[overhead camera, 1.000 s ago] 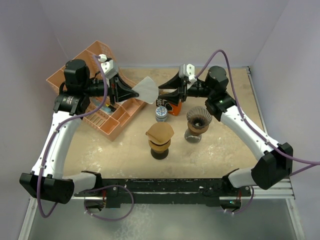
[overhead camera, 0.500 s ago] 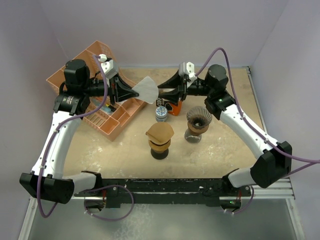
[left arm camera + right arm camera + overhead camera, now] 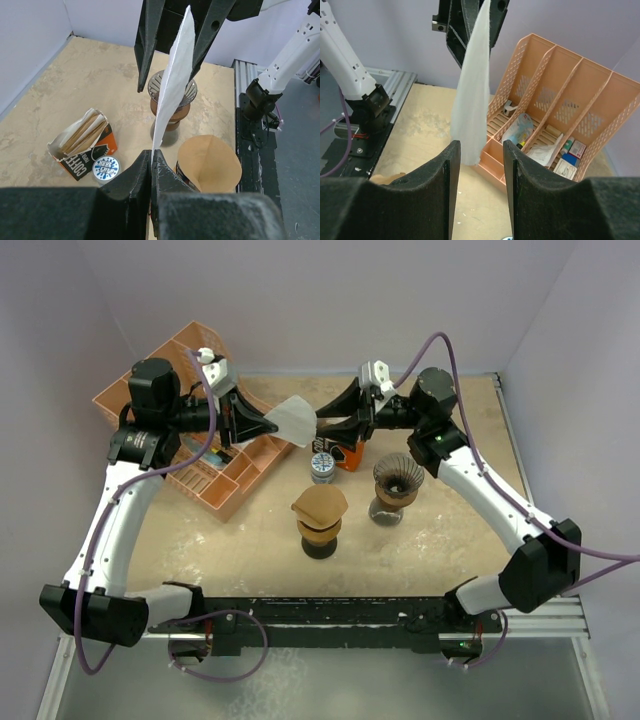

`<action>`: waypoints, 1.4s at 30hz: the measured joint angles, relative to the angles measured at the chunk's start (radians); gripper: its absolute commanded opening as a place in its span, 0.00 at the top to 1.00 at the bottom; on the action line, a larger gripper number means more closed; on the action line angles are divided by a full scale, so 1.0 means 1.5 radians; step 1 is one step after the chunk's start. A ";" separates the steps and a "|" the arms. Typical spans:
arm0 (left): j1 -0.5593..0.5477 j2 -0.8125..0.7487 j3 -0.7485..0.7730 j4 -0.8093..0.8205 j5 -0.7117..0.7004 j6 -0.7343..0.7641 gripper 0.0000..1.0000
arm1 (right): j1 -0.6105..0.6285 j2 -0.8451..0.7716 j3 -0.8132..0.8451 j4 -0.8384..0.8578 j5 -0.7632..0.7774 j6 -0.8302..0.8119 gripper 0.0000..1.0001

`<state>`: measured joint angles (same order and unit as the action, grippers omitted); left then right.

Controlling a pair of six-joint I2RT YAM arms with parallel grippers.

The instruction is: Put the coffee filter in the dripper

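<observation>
Left gripper [image 3: 272, 424]: clamped on the white coffee filter [image 3: 296, 417], held aloft, upper centre.
Right gripper [image 3: 322, 427]: jaws parted, straddling its far edge.
Dripper [image 3: 398, 473]: upright, right of centre.
Surface: tan mottled table [image 3: 450, 540], lilac walls [image 3: 330, 300] around.

tbl [image 3: 450, 530] | on it: organizer [image 3: 250, 472]; filter box [image 3: 347, 453]; tin [image 3: 322, 467]; empty dripper [image 3: 397, 478]; filter-lined dripper [image 3: 320, 530]

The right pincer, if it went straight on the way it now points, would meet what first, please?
The white coffee filter, pinched in the shut left pincer. Its free edge lies straight ahead of the open right pincer, seemingly at the gap between the fingers, though depth is unclear.
</observation>
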<state>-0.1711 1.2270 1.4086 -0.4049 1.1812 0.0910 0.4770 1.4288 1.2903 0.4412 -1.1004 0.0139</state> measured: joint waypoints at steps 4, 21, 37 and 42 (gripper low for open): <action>0.000 0.003 0.000 0.000 -0.002 0.003 1.00 | 0.000 0.003 0.000 0.015 -0.010 0.019 0.57; -0.006 0.005 0.000 0.016 -0.002 0.005 1.00 | 0.000 0.024 -0.023 0.218 -0.007 0.194 0.76; -0.006 0.005 0.000 0.021 -0.003 0.005 1.00 | 0.000 0.038 -0.082 0.379 0.007 0.325 0.87; -0.006 0.005 0.000 0.024 -0.003 0.005 1.00 | 0.000 0.046 -0.082 0.413 0.007 0.349 0.98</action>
<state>-0.1799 1.2350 1.4086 -0.3691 1.1763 0.0986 0.4770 1.4982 1.1675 1.0603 -1.0904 0.5369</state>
